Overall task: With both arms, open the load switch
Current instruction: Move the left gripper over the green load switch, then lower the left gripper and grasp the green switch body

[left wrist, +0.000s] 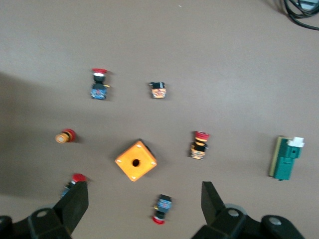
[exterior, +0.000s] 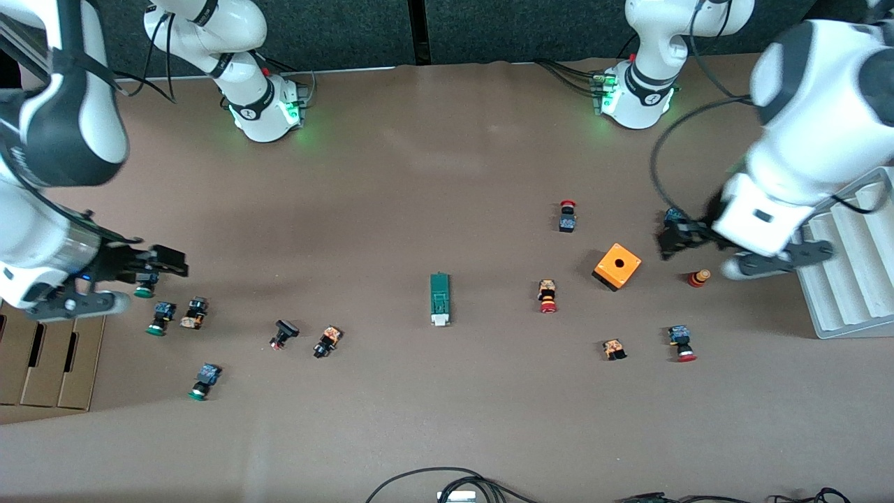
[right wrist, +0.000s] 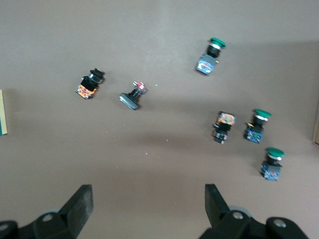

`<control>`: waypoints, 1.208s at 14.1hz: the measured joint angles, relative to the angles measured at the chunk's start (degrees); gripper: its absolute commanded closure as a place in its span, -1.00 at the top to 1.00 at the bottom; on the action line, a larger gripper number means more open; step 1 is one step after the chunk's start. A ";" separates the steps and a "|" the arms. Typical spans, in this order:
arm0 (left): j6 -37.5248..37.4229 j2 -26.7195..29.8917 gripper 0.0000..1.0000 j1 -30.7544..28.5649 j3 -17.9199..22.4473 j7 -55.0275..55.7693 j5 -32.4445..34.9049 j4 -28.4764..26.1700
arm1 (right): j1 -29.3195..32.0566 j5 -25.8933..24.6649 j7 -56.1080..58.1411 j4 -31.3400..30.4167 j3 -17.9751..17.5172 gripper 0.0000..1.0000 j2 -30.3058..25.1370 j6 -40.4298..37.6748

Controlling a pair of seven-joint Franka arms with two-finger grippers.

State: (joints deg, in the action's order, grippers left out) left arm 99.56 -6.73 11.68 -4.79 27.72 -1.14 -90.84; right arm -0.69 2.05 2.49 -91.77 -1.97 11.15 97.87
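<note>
The load switch (exterior: 440,299), a slim green block with a white piece at the end nearer the front camera, lies flat at mid-table. It shows in the left wrist view (left wrist: 286,158), and one edge of it (right wrist: 2,112) shows in the right wrist view. My left gripper (exterior: 669,237) hangs open and empty toward the left arm's end of the table, over bare table beside the orange cube (exterior: 617,266). In its wrist view the left gripper (left wrist: 144,199) has a red-capped push-button (left wrist: 162,208) below its jaws. My right gripper (exterior: 164,269) hangs open and empty near the green-capped push-buttons (exterior: 160,318); its wrist view shows the right gripper (right wrist: 148,201) over bare table.
Red-capped push-buttons (exterior: 547,296) lie around the orange cube. Green- and black-capped ones (exterior: 327,341) lie toward the right arm's end. A white ribbed tray (exterior: 848,258) stands at the left arm's end, cardboard (exterior: 42,360) at the right arm's end, and cables (exterior: 447,482) at the front edge.
</note>
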 measured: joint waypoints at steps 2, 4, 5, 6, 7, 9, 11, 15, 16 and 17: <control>1.13 -0.51 1.00 4.06 -0.08 6.65 1.61 0.00 | -0.36 0.00 0.13 0.03 0.01 1.00 1.00 0.83; 3.42 -1.35 1.00 7.79 -0.11 13.21 3.77 0.00 | -0.35 0.00 0.45 0.20 0.09 1.00 1.13 1.03; 4.69 -1.84 1.00 9.34 -0.10 16.27 4.16 0.00 | -0.33 0.00 0.56 0.29 0.18 1.00 1.13 1.03; 6.25 -2.42 1.00 10.87 -0.09 19.57 4.33 -0.01 | -0.27 0.00 0.65 0.29 0.33 1.00 1.16 1.03; 7.73 -3.13 1.00 12.52 -0.08 23.24 4.70 -0.02 | -0.19 0.00 0.75 0.29 0.50 1.00 1.23 1.03; 10.58 -4.98 1.00 16.31 -0.13 30.43 8.13 -0.08 | -0.06 0.00 1.10 0.31 0.73 1.00 1.52 1.10; 13.18 -7.38 1.00 20.62 -0.17 36.45 13.20 -0.14 | 0.00 0.00 1.54 0.34 0.79 1.00 1.99 1.70; 23.04 -14.94 1.00 28.62 -0.17 50.19 24.72 -0.37 | 1.12 0.00 17.62 0.38 0.96 1.00 3.04 2.96; 25.84 -17.19 1.00 29.91 -0.16 53.51 27.85 -0.41 | 1.60 0.00 22.56 0.44 0.99 1.00 3.21 3.42; 28.16 -19.45 1.00 30.99 -0.17 56.23 31.11 -0.42 | 2.10 0.00 27.08 0.46 1.03 1.00 3.31 3.65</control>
State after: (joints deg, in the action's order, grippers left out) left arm 127.73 -26.18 42.67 -4.96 83.95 29.97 -91.27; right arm 1.40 2.05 29.57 -91.30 -0.93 14.46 101.52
